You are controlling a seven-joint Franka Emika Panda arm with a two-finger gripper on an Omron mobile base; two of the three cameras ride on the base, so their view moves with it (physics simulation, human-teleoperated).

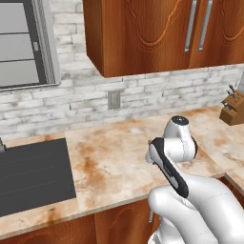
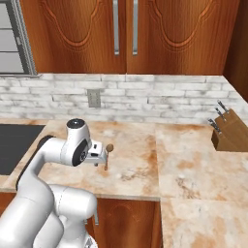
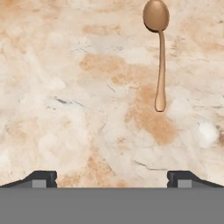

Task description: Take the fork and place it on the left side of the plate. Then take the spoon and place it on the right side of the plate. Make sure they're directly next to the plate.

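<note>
Claw [image 3: 112, 177] spread wide, empty, poised above marbled counter [image 3: 65, 87].
Ahead and slightly right of the claw: brown spoon [image 3: 158, 52] flat on the stone, bowl farthest away, handle pointing back toward the fingertips [image 3: 42, 177].

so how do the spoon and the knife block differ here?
The spoon lies flat on the counter, close beside the gripper; the knife block stands tilted at the far right, by the wall. The spoon is slim and single; the knife block is chunky, with dark knife handles sticking out. The spoon is the smaller. Both are brown and rest on the same counter.
</note>
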